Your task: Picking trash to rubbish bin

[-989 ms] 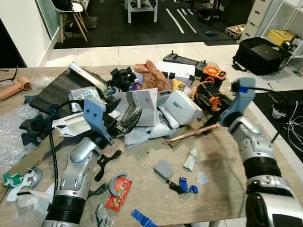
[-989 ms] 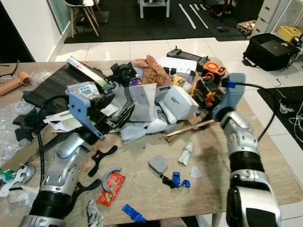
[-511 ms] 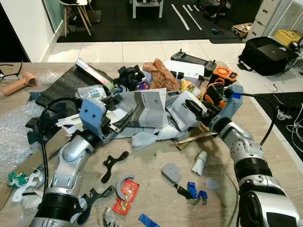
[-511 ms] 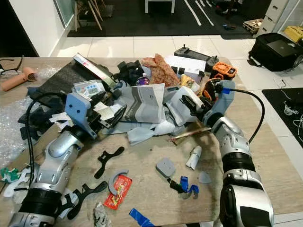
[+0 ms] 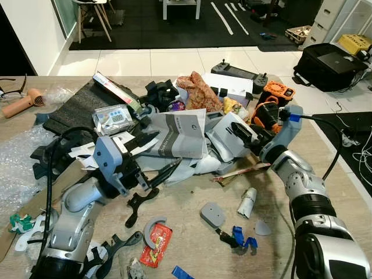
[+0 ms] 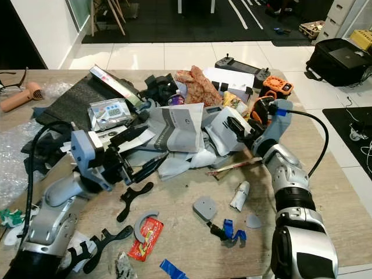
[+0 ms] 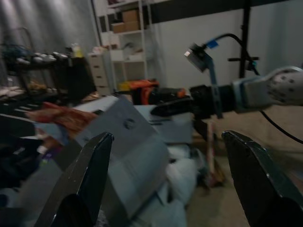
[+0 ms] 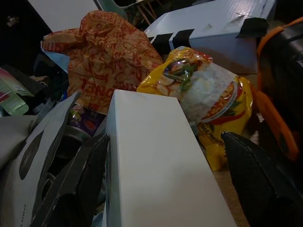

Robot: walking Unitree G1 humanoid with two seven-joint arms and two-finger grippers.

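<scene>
Two grippers over a cluttered desk (image 5: 192, 192), head views first. Left gripper (image 5: 152, 158) at centre left, fingers spread wide, reaching toward a grey printed paper sheet (image 5: 180, 132) in the middle of the trash pile. Right gripper (image 5: 244, 135) at centre right, fingers apart around the corner of a white box (image 5: 228, 135). Red wrapper (image 5: 157, 244) lower centre, small white tube (image 5: 247, 201) right of it, black bag (image 5: 325, 64) on the floor, upper right.

Left wrist view: both black fingers (image 7: 85, 175) far apart, grey paper sheet (image 7: 128, 146) between them, right arm (image 7: 265, 92) upper right.

Right wrist view: fingers (image 8: 71, 184) open beside the white box (image 8: 156, 165), yellow snack packet (image 8: 208, 99) centre right, crumpled orange wrapper (image 8: 109, 56) upper left.
</scene>
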